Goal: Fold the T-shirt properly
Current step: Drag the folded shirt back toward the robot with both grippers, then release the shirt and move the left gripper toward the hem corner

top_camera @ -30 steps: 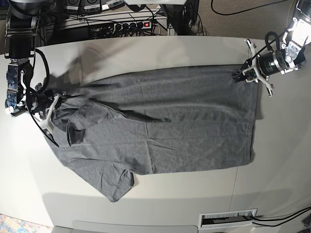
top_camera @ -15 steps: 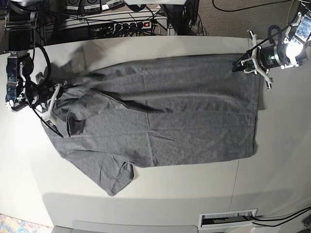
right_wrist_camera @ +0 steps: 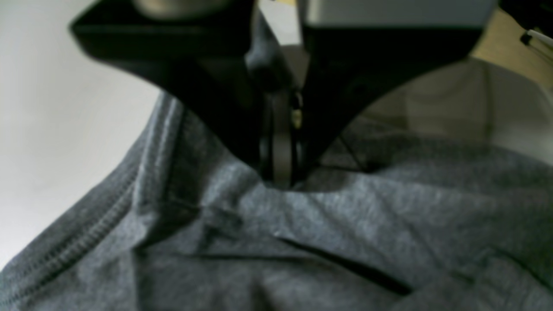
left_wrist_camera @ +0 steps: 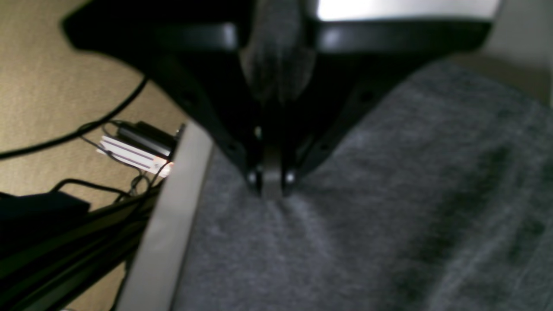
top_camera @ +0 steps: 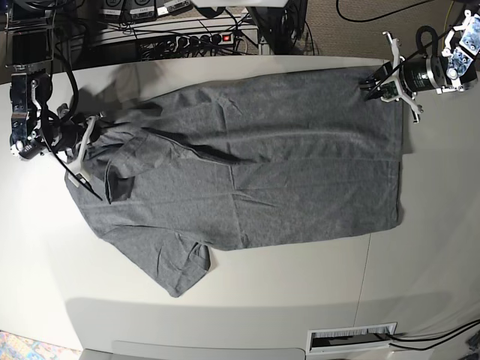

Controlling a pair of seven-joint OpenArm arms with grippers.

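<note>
Near edge: a sleeve of the shirt (top_camera: 180, 274) pointed toward the front of the table (top_camera: 247, 315), its tip curled over.
Shirt position: its back edge was held up over the table's back, the rest hanging toward the middle, well short of the front edge.
Long axis: it ran side to side in the base view, hem at that view's right, neck and shoulders at its left.
Left gripper (top_camera: 373, 84): jaws pressed together on a hem corner at the back right; in the wrist view a pinch of cloth (left_wrist_camera: 276, 65) rose between them.
Right gripper (top_camera: 86, 139): jaws clamped on the shoulder beside the ribbed collar (right_wrist_camera: 142, 172), at the view's left.
Far side: the far sleeve lay bunched and folded over near the right gripper; its outline was hard to make out.
Hidden: both wrist views were blurred and dark, and the gripper bodies covered the pinched fabric.
Beyond the table: cables (top_camera: 187, 37) and a power strip, cut off at the top.
</note>
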